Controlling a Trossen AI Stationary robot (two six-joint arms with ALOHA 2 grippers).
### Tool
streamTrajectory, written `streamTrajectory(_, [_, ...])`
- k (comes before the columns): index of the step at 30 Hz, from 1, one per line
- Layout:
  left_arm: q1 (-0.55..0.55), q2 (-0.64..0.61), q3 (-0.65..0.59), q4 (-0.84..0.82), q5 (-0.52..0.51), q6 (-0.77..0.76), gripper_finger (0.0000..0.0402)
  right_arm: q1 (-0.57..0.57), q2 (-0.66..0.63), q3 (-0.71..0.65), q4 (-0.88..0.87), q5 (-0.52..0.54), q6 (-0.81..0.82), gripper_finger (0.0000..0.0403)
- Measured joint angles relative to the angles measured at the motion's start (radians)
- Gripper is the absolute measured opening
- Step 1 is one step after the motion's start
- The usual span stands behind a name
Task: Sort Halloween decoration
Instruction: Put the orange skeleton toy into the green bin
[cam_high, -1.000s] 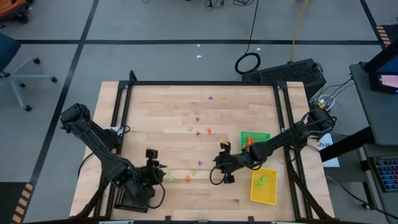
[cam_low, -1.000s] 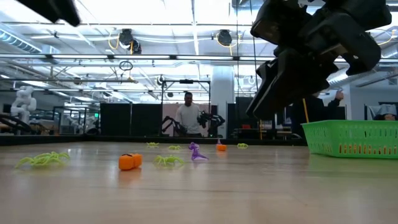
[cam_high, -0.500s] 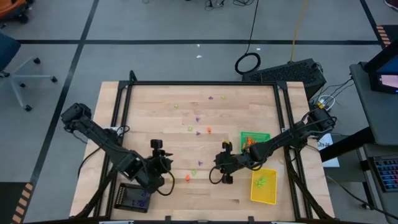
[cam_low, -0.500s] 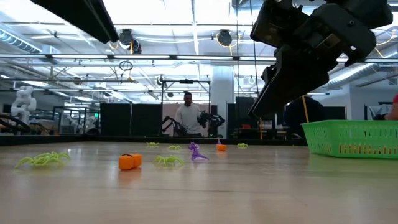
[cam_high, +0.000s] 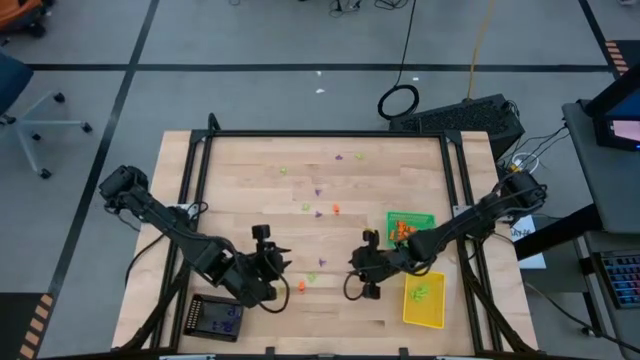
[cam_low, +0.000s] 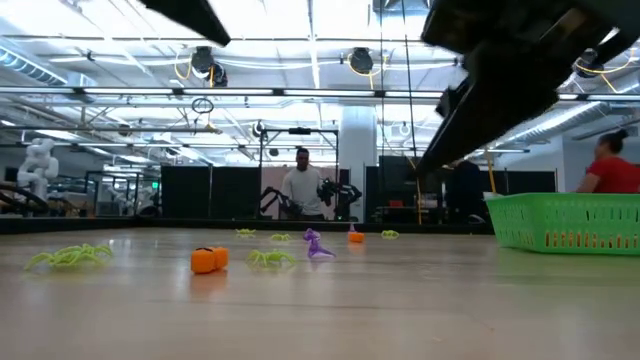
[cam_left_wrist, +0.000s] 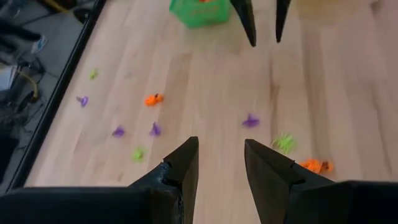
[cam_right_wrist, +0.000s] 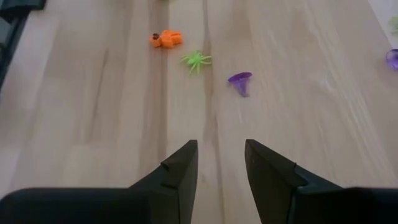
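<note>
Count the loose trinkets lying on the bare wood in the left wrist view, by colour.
Lime green trinkets: 3
Purple trinkets: 4
Orange trinkets: 2
Total: 9

left tool (cam_left_wrist: 221, 163): raised, fingers apart, empty | right tool (cam_right_wrist: 221, 165): raised, fingers apart, empty

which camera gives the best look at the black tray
The high view. It alone shows the black tray, whole, from above, at the table's near left corner, behind the left end effector, with purple trinkets inside. The low view and both wrist views do not show it; they show scattered trinkets instead, and the low and left wrist views also the green tray.
</note>
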Motion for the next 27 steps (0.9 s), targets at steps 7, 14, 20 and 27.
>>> streamTrajectory(7, [-0.009,-0.001,-0.096,0.309,-0.008,0.253,0.0127,0.074,-0.083,0.059,-0.232,0.154,0.031,0.0118])
streamTrajectory(14, [0.059,-0.004,-0.261,0.545,0.014,0.336,0.0127,0.103,-0.086,0.102,-0.336,0.248,0.049,0.0118])
streamTrajectory(20, [0.101,-0.016,-0.428,0.771,0.034,0.447,0.0127,0.077,-0.059,0.102,-0.278,0.33,0.0,0.0118])
streamTrajectory(27, [0.18,-0.087,-0.528,0.973,0.177,0.552,0.0127,0.017,0.028,0.103,-0.133,0.304,-0.099,0.0118])
